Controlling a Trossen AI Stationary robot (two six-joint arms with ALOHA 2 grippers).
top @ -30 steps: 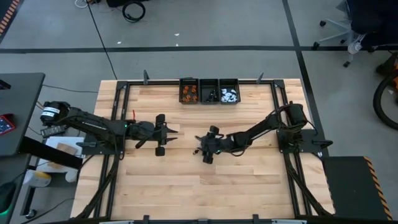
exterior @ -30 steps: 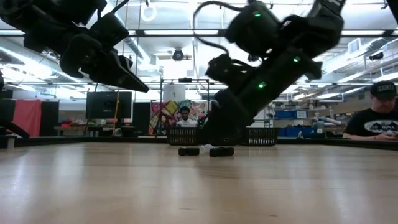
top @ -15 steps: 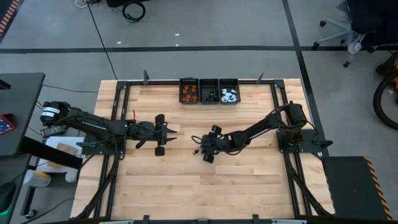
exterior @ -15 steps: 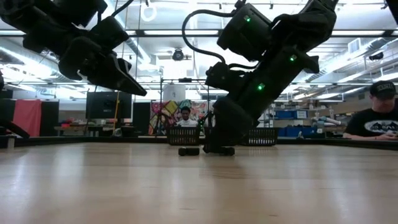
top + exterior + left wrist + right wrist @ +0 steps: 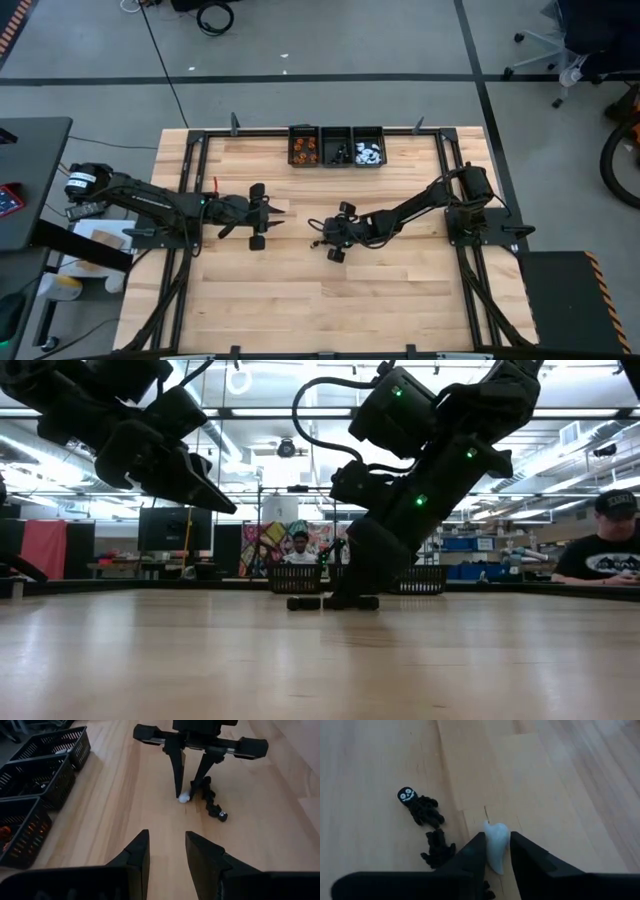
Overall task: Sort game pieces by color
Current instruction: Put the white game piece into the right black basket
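Your right hand (image 5: 496,851) is squeezing a small white plastic game piece (image 5: 496,845) low on the wooden bench (image 5: 300,290), near the middle. Two tiny black plastic figures (image 5: 420,809) lie just beside it. At nine o'clock, your left hand (image 5: 258,217) waits, fingers apart.

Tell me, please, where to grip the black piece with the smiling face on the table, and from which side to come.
Grip the black figure across its narrow body below the round head, coming from above: it lies flat on the table. The right gripper already holds the white piece.
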